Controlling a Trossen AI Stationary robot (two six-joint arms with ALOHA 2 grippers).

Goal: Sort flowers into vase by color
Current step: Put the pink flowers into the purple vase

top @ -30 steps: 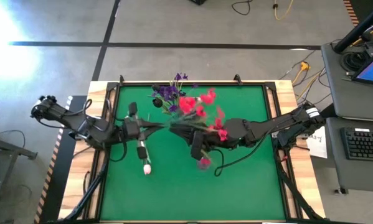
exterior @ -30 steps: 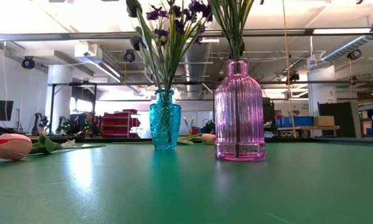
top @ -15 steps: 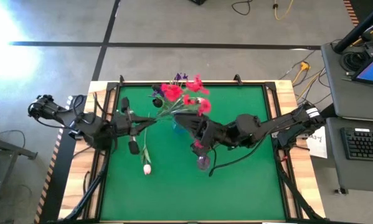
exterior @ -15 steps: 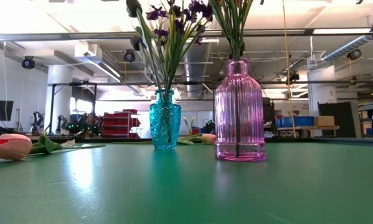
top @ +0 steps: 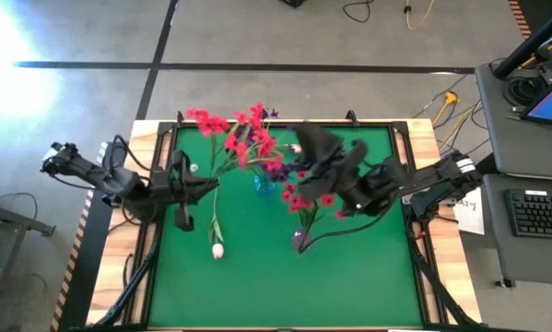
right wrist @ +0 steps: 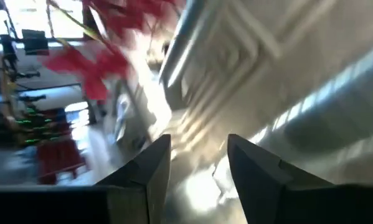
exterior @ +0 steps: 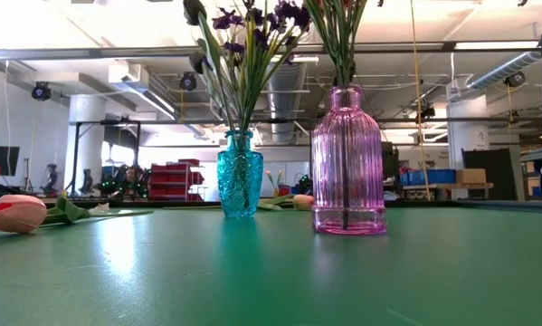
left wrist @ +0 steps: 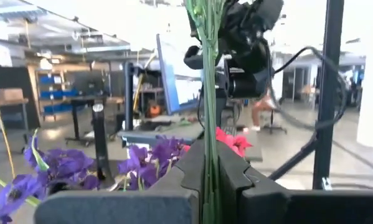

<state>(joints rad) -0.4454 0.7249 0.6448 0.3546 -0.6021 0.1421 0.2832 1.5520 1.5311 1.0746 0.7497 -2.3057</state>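
- Right gripper (top: pixel 305 140) has lifted and swung toward the counter's (top: pixel 368 277) far edge; left gripper (top: pixel 205 184) pulled back left, red-blossomed green-stemmed flower bunch (top: pixel 234 134) moving with it.
- Left gripper: fingers clamped tight on the bunch's stems (left wrist: pixel 209 93); blossoms sit well beyond the gripper, over the far edge.
- Right gripper: fingers parted, nothing held.
- Purple flowers stand in the teal glass vase (exterior: pixel 240 172); pink ribbed glass vase (exterior: pixel 347 163) beside it holds stems.
- Next: keep stems vertical, centre over the pink vase's neck before lowering.
- White-pink tulip bud (top: pixel 217 249) lies on the counter, near the left gripper.
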